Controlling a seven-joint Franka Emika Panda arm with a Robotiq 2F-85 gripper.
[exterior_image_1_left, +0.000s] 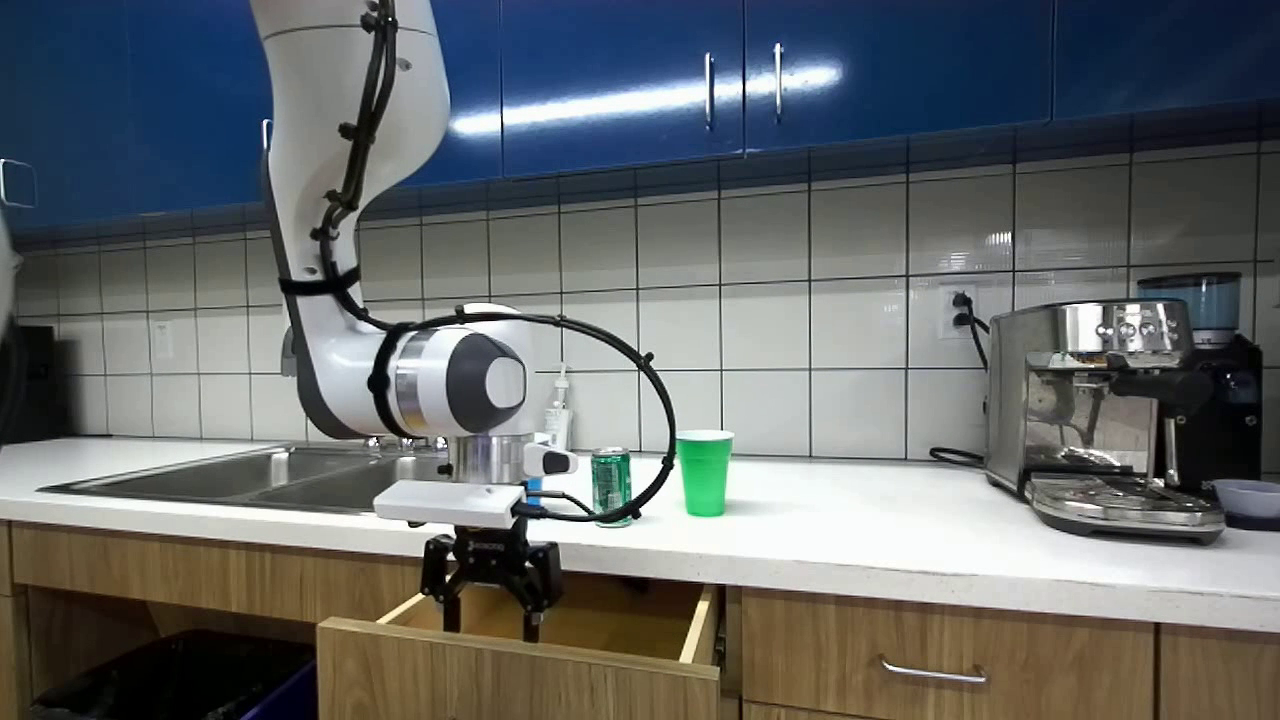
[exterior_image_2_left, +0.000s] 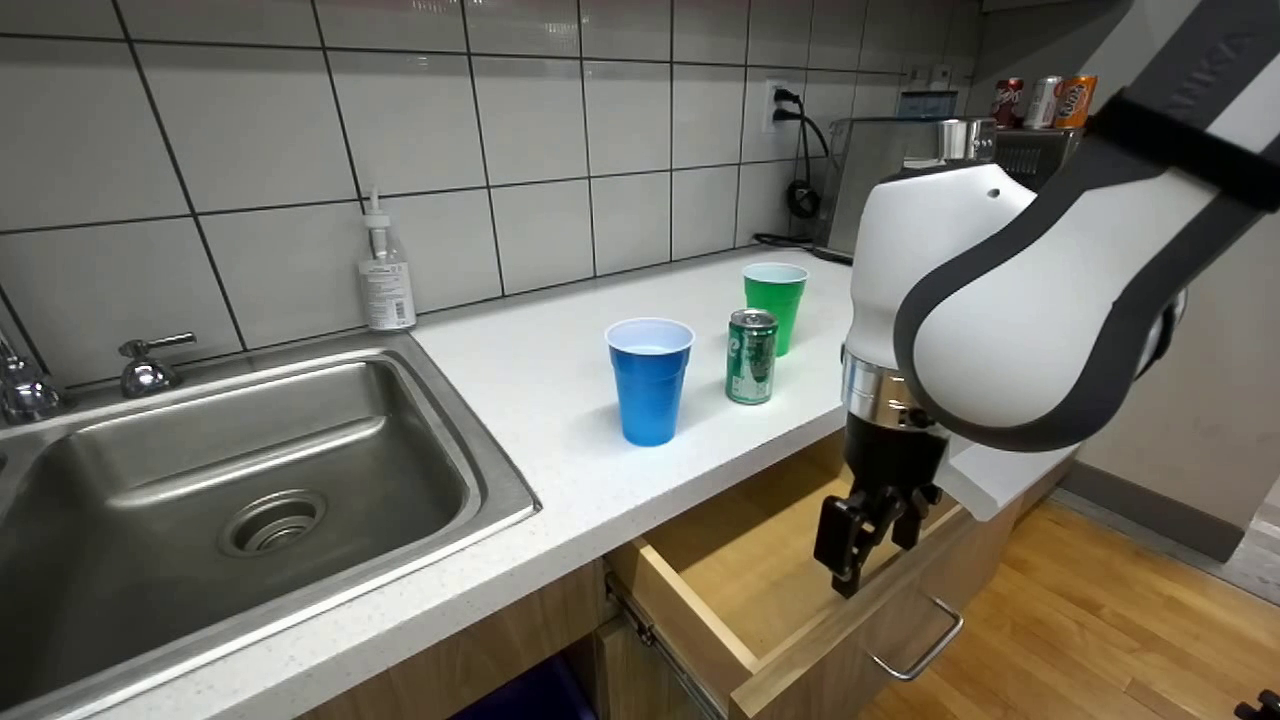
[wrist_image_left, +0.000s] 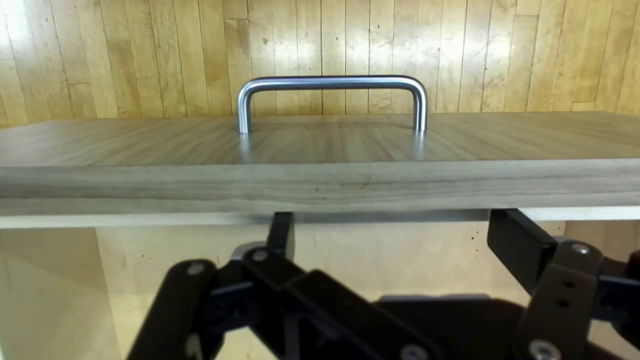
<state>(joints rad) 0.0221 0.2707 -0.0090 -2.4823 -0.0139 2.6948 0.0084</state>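
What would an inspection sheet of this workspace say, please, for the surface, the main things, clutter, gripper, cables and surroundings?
Surface: white countertop.
Main things: drawer, pulled open; metal handle on its outside.
Clutter: blue cup, green cup and green can, all upright on the countertop.
Gripper: open, holding nothing, at the drawer, close to its front; touching or not, cannot tell.
Cables: black cable strapped to the arm, looping out beside it; plugged-in power cords.
Surroundings: sink, pump bottle, coffee machine, blue cabinets.

Obstacle: drawer front (wrist_image_left: 320, 185), possibly against hand (wrist_image_left: 391, 225)
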